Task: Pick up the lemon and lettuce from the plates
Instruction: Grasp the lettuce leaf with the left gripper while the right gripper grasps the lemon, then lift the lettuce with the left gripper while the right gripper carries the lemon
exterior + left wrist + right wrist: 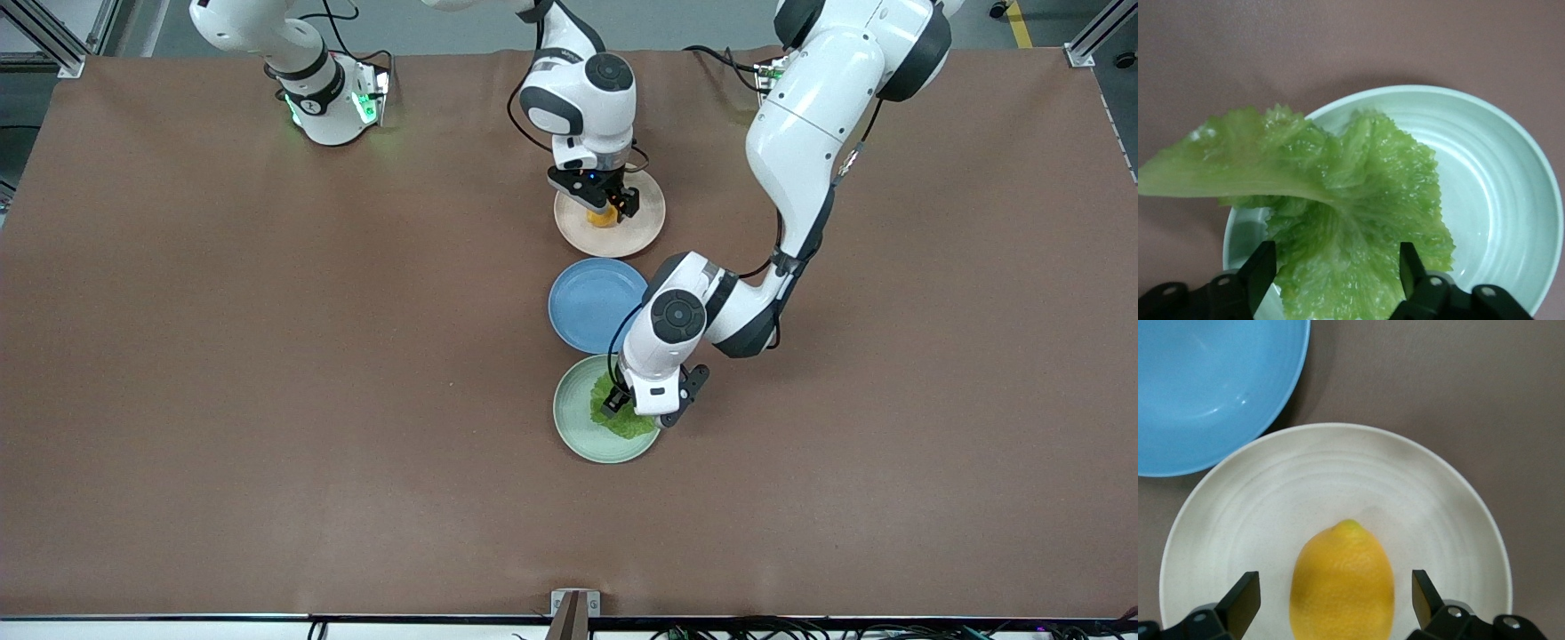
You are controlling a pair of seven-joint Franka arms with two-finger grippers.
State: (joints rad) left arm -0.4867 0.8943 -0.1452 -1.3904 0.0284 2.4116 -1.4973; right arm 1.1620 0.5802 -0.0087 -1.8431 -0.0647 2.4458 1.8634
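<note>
The yellow lemon [1342, 583] lies on the beige-pink plate [1418, 487], farthest from the front camera [649, 227]. My right gripper [1336, 597] is open, a finger on each side of the lemon [604, 216] without touching it. The crinkled green lettuce [1338, 193] lies on the mint green plate [1498, 173], nearest the front camera [573, 418]. My left gripper [1337, 270] is open just over the leaf [622, 422], its fingers straddling the leaf's wide end.
An empty blue plate [591, 304] sits between the two task plates; its rim also shows in the right wrist view [1211, 387]. The brown table [267, 400] stretches wide toward both arms' ends.
</note>
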